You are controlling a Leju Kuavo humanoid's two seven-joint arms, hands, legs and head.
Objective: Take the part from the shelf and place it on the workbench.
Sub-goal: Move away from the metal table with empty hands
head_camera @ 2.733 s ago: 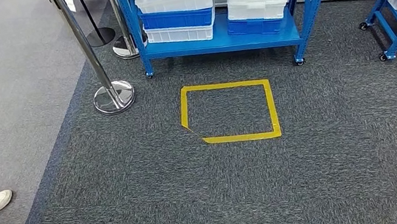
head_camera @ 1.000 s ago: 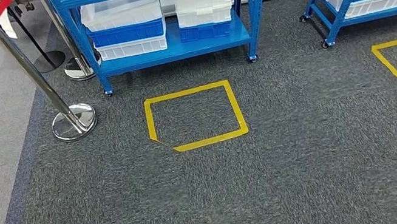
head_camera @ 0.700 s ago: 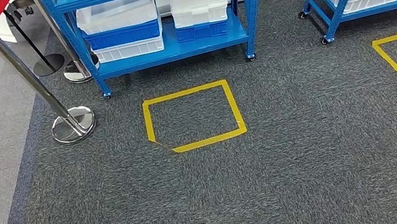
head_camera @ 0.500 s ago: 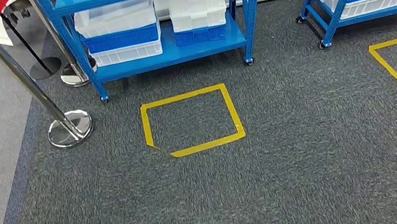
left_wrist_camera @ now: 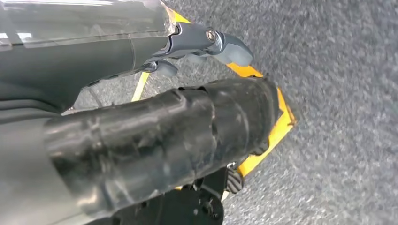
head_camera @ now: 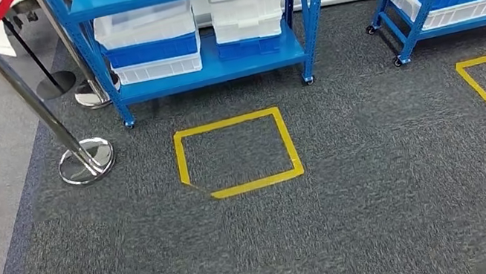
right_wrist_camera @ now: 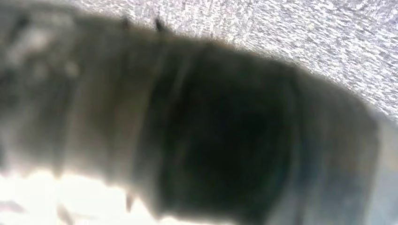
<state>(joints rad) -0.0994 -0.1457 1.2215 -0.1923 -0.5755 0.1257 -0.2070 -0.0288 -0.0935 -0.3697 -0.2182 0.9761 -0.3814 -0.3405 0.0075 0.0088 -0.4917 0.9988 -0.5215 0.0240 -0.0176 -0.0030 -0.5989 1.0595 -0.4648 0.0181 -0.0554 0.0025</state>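
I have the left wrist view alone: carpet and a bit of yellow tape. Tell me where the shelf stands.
Observer: The head view shows a blue shelf ahead, just beyond a yellow tape square on the dark carpet.
Operator: Say what it carries.
Observer: Its lowest level holds two stacks of clear and blue bins; I cannot make out any part inside them.
Operator: Name whatever stands near the path.
Observer: A chrome stanchion stands left of the square, by the carpet's edge.
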